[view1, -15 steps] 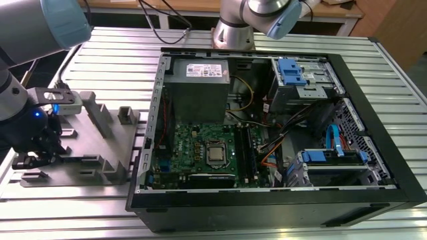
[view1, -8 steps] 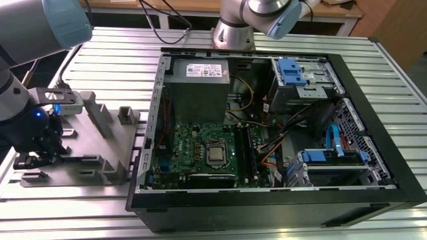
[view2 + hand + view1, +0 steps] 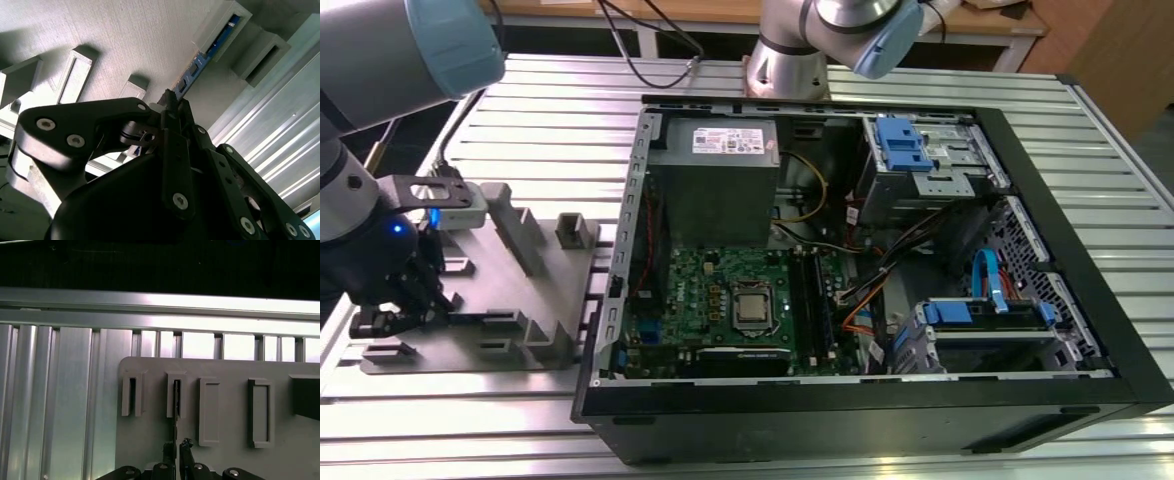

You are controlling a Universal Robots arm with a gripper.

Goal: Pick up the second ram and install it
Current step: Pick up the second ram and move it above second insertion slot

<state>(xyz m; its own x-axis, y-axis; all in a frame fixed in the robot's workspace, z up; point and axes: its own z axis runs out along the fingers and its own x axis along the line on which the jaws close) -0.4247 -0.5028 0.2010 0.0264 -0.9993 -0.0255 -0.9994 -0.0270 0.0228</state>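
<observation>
Table (image 3: 520, 90): ribbed metal, bearing a grey holder block (image 3: 480, 285).
Ram (image 3: 176, 400): on edge in a block slot.
Gripper (image 3: 178, 451): jaws closed on ram.

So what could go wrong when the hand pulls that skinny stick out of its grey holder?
The second ram is thin and sits in a narrow holder, with the hand near the middle of it. A tilted lift might jam or bend it. Also, the long slots in the case have cables close beside them, so the ram could snag there.
</observation>
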